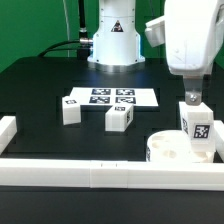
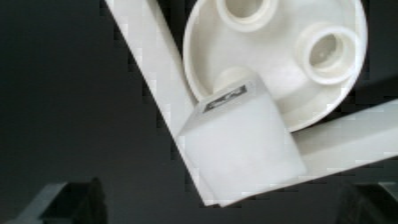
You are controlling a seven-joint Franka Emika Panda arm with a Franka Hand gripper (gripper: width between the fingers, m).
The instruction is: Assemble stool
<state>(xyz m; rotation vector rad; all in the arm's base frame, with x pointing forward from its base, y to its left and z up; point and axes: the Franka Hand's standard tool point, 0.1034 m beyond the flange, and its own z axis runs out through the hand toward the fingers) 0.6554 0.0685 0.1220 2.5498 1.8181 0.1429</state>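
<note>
Fingers (image 2: 75, 200) wide, empty, over upright leg (image 1: 198, 128) just beside seat (image 1: 165, 148), exterior view's right. Prob. light, stiff, slick plastic; grip opp. flat sides, mid-height.

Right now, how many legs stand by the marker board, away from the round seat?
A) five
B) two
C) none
B: one leg and a second leg stand just in front of the marker board, well apart from the seat.
</note>
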